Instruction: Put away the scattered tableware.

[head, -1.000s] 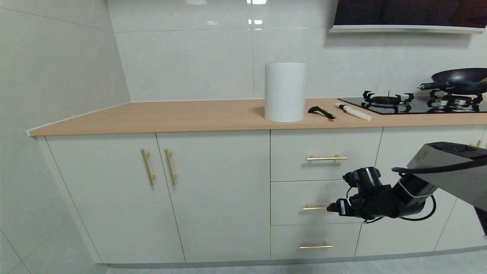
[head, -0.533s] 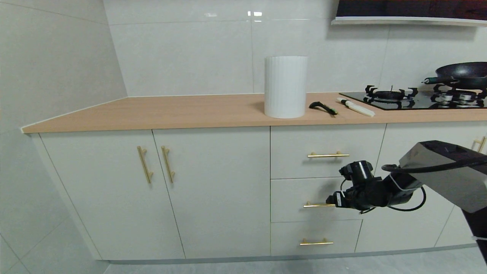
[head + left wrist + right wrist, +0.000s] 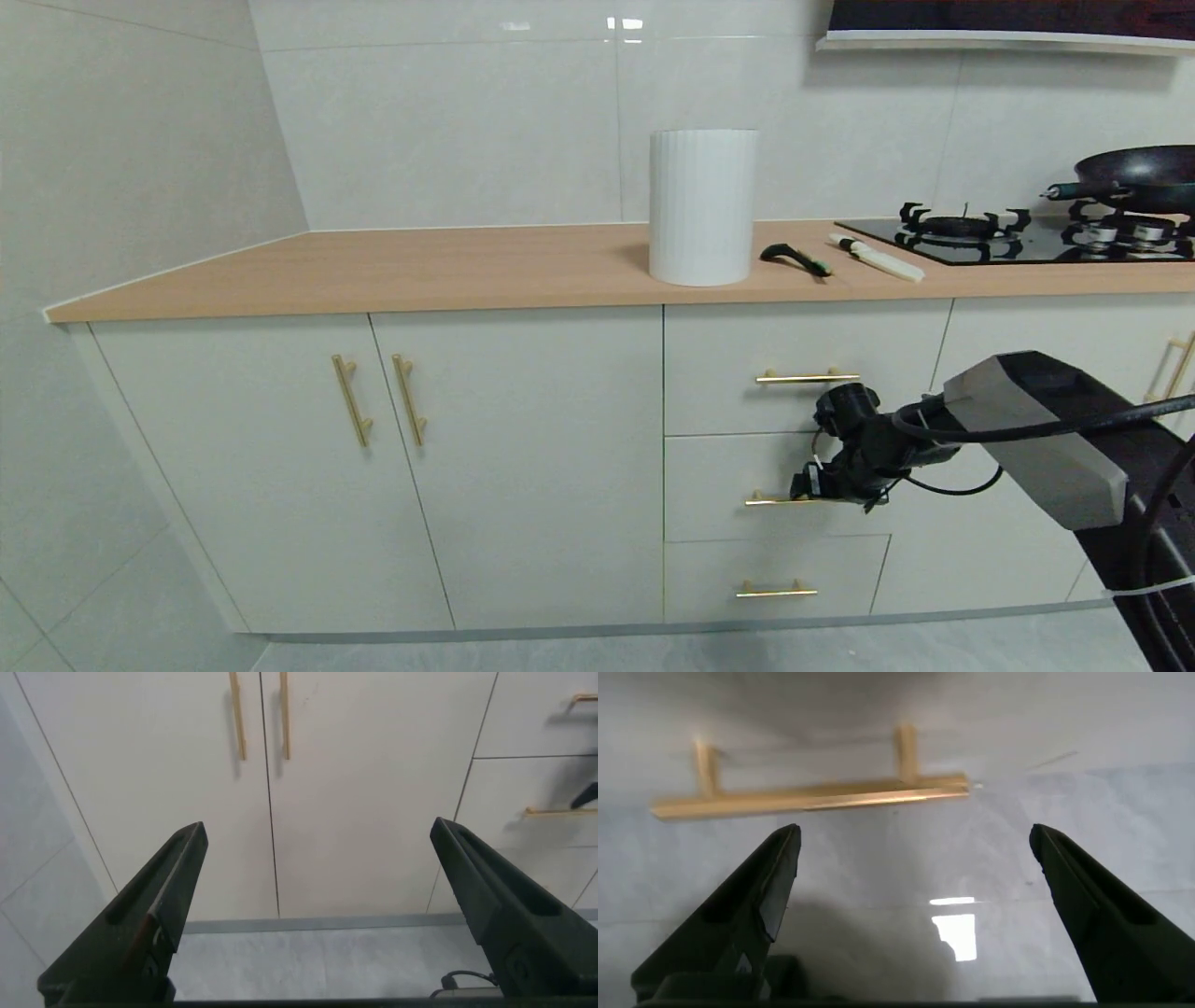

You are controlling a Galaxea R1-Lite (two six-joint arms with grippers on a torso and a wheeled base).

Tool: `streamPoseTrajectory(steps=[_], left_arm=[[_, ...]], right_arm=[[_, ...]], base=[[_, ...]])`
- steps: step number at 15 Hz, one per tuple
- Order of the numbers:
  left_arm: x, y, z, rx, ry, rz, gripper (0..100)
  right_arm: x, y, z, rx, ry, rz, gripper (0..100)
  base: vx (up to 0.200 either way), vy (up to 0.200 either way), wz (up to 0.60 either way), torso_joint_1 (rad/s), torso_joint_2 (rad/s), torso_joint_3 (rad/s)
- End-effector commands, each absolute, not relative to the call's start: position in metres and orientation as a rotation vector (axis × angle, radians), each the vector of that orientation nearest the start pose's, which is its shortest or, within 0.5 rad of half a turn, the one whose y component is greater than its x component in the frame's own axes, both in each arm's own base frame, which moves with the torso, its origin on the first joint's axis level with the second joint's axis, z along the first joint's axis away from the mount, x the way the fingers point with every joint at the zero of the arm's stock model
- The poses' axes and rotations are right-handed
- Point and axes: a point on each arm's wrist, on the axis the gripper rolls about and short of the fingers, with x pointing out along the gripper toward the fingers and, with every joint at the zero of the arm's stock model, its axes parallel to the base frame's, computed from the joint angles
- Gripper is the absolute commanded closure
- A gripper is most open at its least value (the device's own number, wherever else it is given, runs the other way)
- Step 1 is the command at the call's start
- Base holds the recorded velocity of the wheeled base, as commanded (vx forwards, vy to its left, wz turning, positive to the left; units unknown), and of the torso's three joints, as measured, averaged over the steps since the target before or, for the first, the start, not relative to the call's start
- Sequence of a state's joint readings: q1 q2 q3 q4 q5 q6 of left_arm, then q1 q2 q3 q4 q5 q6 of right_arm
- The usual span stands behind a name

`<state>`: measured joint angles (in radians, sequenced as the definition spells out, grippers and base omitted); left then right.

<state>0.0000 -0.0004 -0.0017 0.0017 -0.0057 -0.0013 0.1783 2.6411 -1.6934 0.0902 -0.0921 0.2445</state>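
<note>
Right gripper [image 3: 910, 849] low before the drawer stack, pointed at the middle handle [image 3: 775, 501]. Fingers spread wide, nothing held. In the right wrist view, handle just beyond the fingertips, not between them; contact impossible to judge. In the head view, gripper at that handle's right end, below the top handle [image 3: 808, 377] and above the bottom handle [image 3: 775, 590]. All three drawers shut.

Left gripper [image 3: 318, 859] likewise fully spread and empty, facing the doors [image 3: 374, 793] left of the drawers, low over the floor [image 3: 308, 961]. Doors shut, with two upright gold handles side by side at their meeting edges.

Peeler [image 3: 794, 259], black with a green tip, flat on the counter [image 3: 373, 271], just right of the canister [image 3: 702, 207] and apart from it. Knife [image 3: 878, 259], white, also flat, just right of the peeler and near the left edge of the hob [image 3: 1018, 245]. Both well above the right gripper and far from it.

Canister white, ribbed, upright, near the front of the counter, above the left side of the drawer stack. Pan [image 3: 1134, 177] dark, on the right burner of the hob.
</note>
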Motion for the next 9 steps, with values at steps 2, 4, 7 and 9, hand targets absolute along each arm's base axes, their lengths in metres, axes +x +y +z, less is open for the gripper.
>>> streamPoseTrajectory(steps=[2,4,7,9], left_arm=[[-0.0229,-0.0001,0.0757,-0.002,0.0,-0.006,0],[-0.0229,-0.0001,0.0757,-0.002,0.0,-0.005,0],[-0.0229,-0.0001,0.0757,-0.002,0.0,-0.005,0],[-0.0229,-0.0001,0.0757,-0.002,0.0,-0.006,0]], right_arm=[[0.4788,0.0912,-0.0475,0.102,1.063,-0.038,0],[0.4768,0.0963,-0.0479,0.132,1.076,-0.048,0],[0.4767,0.0955,-0.047,0.153,1.074,-0.06,0],[0.4711,0.0937,-0.0471,0.165,1.075,-0.105,0]], base=[[0.0,0.0,0.0,0.0,0.0,0.0],[0.0,0.0,0.0,0.0,0.0,0.0],[0.0,0.0,0.0,0.0,0.0,0.0],[0.0,0.0,0.0,0.0,0.0,0.0]])
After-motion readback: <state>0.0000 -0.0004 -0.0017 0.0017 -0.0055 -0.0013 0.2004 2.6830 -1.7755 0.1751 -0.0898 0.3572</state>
